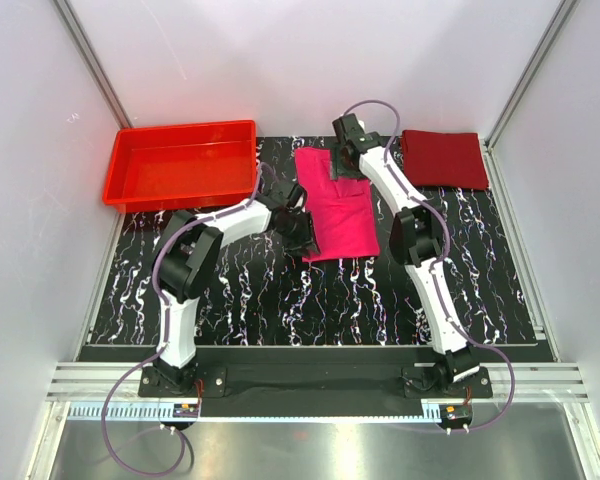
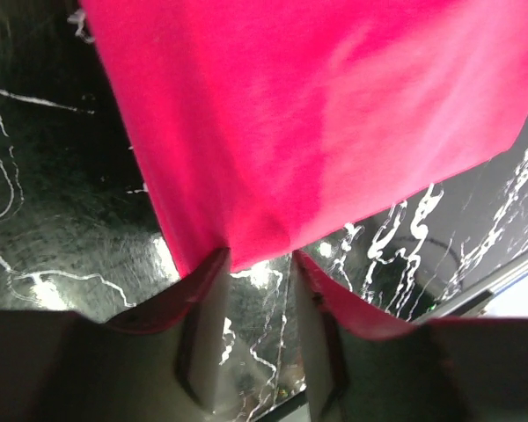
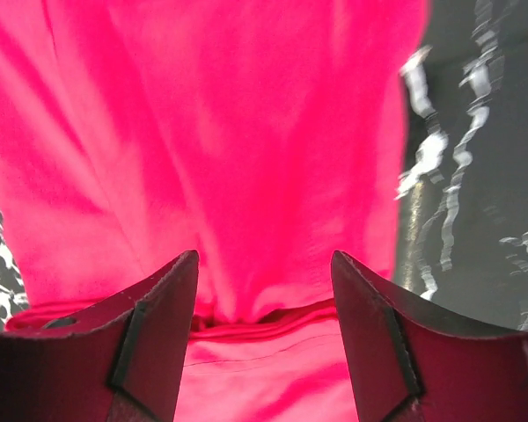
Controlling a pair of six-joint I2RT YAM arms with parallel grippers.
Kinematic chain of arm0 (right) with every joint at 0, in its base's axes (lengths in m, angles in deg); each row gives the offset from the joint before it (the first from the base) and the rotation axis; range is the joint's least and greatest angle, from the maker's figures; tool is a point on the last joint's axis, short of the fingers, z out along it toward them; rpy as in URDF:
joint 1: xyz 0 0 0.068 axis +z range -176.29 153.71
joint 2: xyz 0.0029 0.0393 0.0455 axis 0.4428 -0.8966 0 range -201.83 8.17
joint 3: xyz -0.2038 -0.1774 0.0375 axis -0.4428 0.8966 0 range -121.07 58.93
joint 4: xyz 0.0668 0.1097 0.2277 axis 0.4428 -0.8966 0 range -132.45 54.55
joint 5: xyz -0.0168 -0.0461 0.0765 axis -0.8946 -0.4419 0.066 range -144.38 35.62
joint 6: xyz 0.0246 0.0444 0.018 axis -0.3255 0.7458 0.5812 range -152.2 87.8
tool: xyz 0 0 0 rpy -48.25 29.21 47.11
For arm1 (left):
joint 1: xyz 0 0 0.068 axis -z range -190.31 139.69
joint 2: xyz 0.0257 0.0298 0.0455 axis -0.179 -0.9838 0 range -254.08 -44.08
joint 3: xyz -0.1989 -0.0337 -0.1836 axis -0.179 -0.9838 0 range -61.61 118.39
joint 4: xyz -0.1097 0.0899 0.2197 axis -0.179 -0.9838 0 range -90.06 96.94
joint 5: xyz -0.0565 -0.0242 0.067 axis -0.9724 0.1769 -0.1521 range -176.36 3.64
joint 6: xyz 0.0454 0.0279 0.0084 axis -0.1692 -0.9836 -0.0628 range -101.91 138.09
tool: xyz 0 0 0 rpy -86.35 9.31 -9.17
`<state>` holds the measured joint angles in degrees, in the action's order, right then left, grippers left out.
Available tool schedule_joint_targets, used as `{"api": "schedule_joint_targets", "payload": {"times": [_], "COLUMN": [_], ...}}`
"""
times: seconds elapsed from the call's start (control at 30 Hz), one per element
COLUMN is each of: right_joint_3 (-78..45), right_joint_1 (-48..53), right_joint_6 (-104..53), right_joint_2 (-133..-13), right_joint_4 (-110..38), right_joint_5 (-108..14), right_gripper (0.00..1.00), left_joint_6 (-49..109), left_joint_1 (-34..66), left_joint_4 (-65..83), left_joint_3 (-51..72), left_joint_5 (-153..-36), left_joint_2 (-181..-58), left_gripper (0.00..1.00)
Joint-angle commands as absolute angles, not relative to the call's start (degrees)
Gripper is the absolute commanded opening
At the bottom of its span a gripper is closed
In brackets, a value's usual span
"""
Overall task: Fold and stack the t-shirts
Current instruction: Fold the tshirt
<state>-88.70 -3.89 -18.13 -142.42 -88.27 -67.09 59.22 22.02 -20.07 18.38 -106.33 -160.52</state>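
Pink t-shirt (image 1: 342, 215) lies at centre of the top view, flat on the table (image 1: 280, 310), folded into a long, slightly skewed rectangle running from upper middle down to centre. The right part of its top edge is hidden under the right arm's wrist. Maroon t-shirt (image 1: 443, 158) is upper right in that view, a neat folded rectangle at the table's far edge, well apart from the pink one, nothing touching it. Right gripper (image 3: 264, 264) is over the upper end of the pink t-shirt, jaws wide apart, nothing clamped. A rumpled fold of pink cloth shows between and below its fingers (image 3: 154, 338); the wrist view is too blurred to tell whether the tips touch the cloth. Left gripper (image 2: 257, 264) is at the pink t-shirt's lower-left corner, jaws partly apart, bare table visible in the gap. A point of the cloth's edge reaches down to the tips, but nothing is clamped. Pink shows along the outer sides of both left fingers; cloth or reflection, can't tell, so contact is unclear. In the top view both grippers are mostly hidden by their own wrists. Red tray (image 1: 180, 170) is upper left, at the table's far-left corner, apart from both shirts.
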Motion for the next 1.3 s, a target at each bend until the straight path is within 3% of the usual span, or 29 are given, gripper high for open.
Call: {"api": "schedule_joint_targets", "payload": {"times": [0.0, 0.2, 0.23, 0.27, 0.4, 0.67, 0.97, 1.27], "right_joint_3": [-88.9, -68.0, -66.6, -65.5, -63.4, -64.5, -67.8, -65.1], "right_joint_1": [-6.1, -9.0, -9.8, -10.5, -13.5, -14.4, -15.2, -15.9], "right_joint_6": [-19.1, -19.9, -20.9, -21.0, -22.2, -25.3, -25.7, -27.4], "right_joint_2": [-137.2, -123.4, -122.4, -122.1, -123.1, -126.7, -131.4, -131.1], "right_joint_4": [-88.3, -81.1, -80.6, -80.0, -80.4, -80.4, -82.4, -81.9], "right_joint_5": [-66.1, -54.2, -49.3, -47.5, -37.7, -33.9, -33.5, -35.6], "right_gripper": [0.69, 0.69, 0.66, 0.54, 0.45, 0.52, 0.47, 0.52], "left_joint_6": [54.5, 49.7, 48.8, 47.1, 44.1, 44.0, 43.0, 44.1], "left_joint_1": [20.3, 14.6, 13.5, 13.1, 11.8, 11.7, 11.3, 10.8], "left_joint_4": [-22.8, -23.8, -24.8, -26.4, -27.8, -24.9, -25.1, -22.9], "left_joint_3": [26.2, 36.0, 37.7, 40.9, 45.8, 48.6, 50.0, 50.5], "left_joint_5": [-105.4, -110.5, -110.5, -109.9, -108.4, -107.7, -104.2, -106.3], "left_joint_2": [-157.6, -163.1, -164.1, -166.1, -170.0, -175.1, -177.1, -178.8], "left_gripper": [0.41, 0.58, 0.58, 0.59, 0.58, 0.52, 0.52, 0.5]}}
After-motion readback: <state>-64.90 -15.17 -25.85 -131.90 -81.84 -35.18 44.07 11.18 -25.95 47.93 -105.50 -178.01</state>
